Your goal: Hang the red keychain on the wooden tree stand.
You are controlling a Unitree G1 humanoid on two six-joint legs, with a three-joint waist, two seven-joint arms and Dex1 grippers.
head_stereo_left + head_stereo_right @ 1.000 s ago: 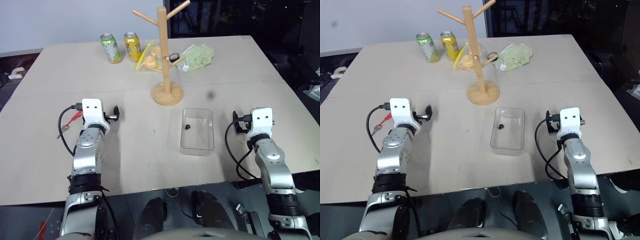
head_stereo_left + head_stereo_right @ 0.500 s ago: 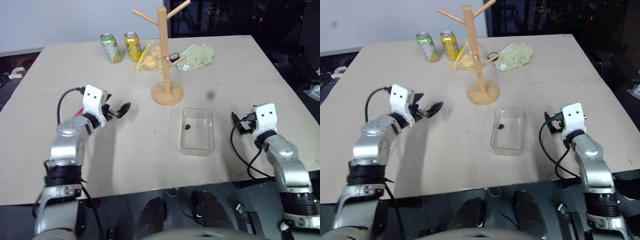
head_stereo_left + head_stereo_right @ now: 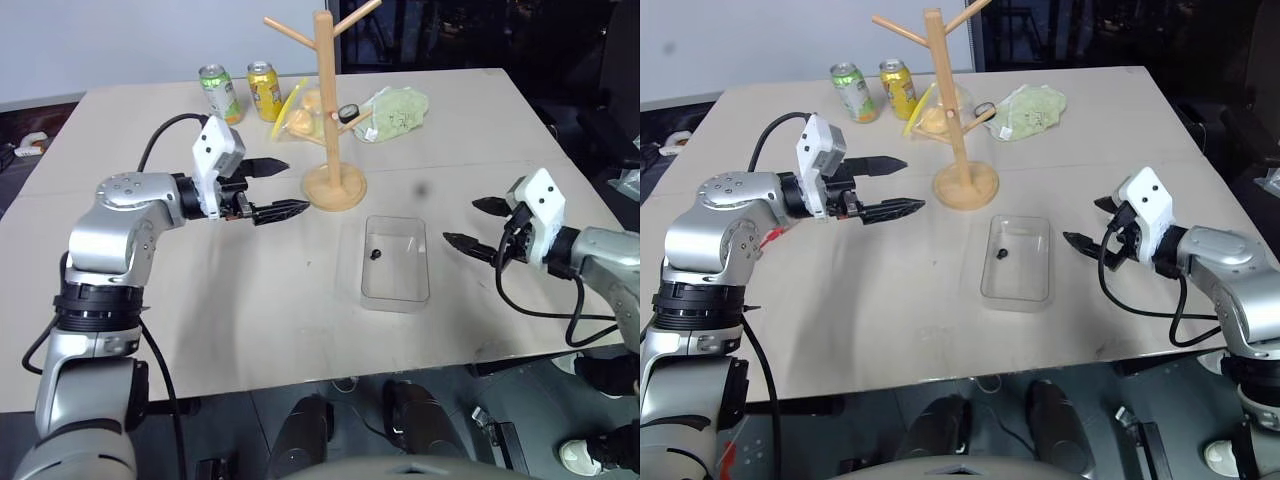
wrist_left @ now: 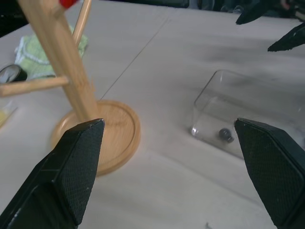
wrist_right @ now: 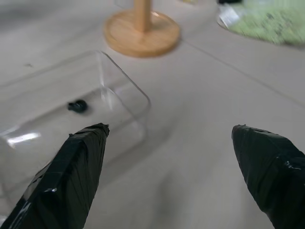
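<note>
The wooden tree stand [image 3: 325,110] rises at the back middle of the table on its round base. My left gripper [image 3: 290,187] hangs open above the table just left of that base, pointing right, with nothing between its fingers. The left wrist view has the stand's pole [image 4: 62,62] close ahead. Of the red keychain only a sliver of red [image 3: 771,234] peeks out on the table from behind my left forearm. My right gripper [image 3: 462,221] is open and empty, pointing left, just right of the clear box.
A clear plastic box [image 3: 396,262] holding a small black piece [image 3: 376,253] lies in front of the stand. Two drink cans [image 3: 222,95], a yellow bag [image 3: 295,115] and a green bag [image 3: 395,113] stand at the back. A round black-and-white trinket [image 3: 347,114] lies on the table behind the stand.
Both arms have lifted off the table and turned inward. The left gripper swung right toward the stand's base, the right one toward the clear box. Both stayed open.
</note>
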